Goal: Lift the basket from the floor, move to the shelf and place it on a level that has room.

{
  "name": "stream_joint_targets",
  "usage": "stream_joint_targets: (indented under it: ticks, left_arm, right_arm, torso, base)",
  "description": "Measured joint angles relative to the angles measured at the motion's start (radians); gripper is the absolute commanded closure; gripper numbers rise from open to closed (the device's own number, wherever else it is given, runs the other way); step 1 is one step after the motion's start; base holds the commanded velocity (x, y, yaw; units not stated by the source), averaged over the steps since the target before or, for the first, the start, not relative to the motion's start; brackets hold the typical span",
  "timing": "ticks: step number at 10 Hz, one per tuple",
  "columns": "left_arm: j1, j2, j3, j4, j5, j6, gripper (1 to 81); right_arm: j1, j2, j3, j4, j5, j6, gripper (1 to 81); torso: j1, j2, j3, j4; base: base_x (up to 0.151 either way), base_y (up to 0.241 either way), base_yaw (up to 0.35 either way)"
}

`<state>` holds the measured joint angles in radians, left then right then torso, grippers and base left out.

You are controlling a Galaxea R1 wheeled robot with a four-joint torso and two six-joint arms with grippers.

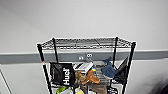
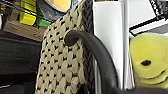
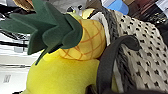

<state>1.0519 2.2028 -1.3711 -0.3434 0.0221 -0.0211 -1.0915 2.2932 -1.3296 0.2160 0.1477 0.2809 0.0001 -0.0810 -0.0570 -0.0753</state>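
Head view: the shelf (image 1: 85, 65) stands against a pale wall with a grey band. Its top level (image 1: 86, 43) carries nothing. The tier below is crowded: a black bag (image 1: 62, 73) marked "Huel", a blue plush (image 1: 108, 70), an orange plush (image 1: 91, 78) and a striped white box (image 1: 82, 67).

Left wrist view: the basket (image 2: 61, 57) sits close to the camera, cream weave with a dark braided rim. One dark loop handle (image 2: 97, 55) arches from its side. A white panel (image 2: 107, 42) and a yellow plush (image 2: 150, 62) lie just beside it. Whether the left fingers are apart or clamped cannot be told.

Right wrist view: the basket's other side (image 3: 147, 60) shows with its second handle (image 3: 110, 60). A plush pineapple (image 3: 85, 41) with green leaves rests on a yellow plush (image 3: 62, 77), both pressed against the rim. The right fingers' state cannot be told.
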Motion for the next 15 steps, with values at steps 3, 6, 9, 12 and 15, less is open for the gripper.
stream_joint_targets:
  ticks: [3, 6, 9, 12, 15]
  left_arm:
    - [0.0, 0.003, 0.0, 0.0, -0.001, 0.0, 81.1]
    - [0.0, 0.003, 0.0, 0.0, -0.001, 0.0, 81.1]
    - [0.0, 0.004, 0.0, 0.0, -0.003, -0.001, 81.1]
    - [-0.006, 0.005, 0.0, 0.0, -0.013, -0.001, 81.1]
    - [0.0, 0.004, 0.0, 0.0, -0.005, -0.002, 81.1]
  right_arm:
    - [0.0, -0.001, 0.0, 0.0, 0.001, 0.0, 81.1]
    - [0.0, -0.001, 0.0, 0.0, 0.001, 0.0, 81.1]
    - [0.003, -0.001, 0.0, 0.0, 0.001, 0.0, 81.1]
    - [0.015, -0.001, 0.0, 0.0, 0.006, 0.0, 81.1]
    - [0.013, -0.004, 0.001, -0.001, -0.002, 0.0, 81.1]
  torso:
    - [0.0, 0.0, 0.0, 0.0]
    - [0.0, 0.0, 0.0, 0.0]
    - [0.0, 0.0, 0.0, 0.0]
    - [0.001, 0.0, 0.0, 0.0]
    - [0.0, 0.0, 0.0, 0.0]
  base:
    - [0.088, 0.0, 0.0]
    - [0.088, 0.0, 0.0]
    - [0.081, 0.0, 0.0]
    - [0.0, 0.0, 0.0]
    - [0.0, 0.0, 0.0]
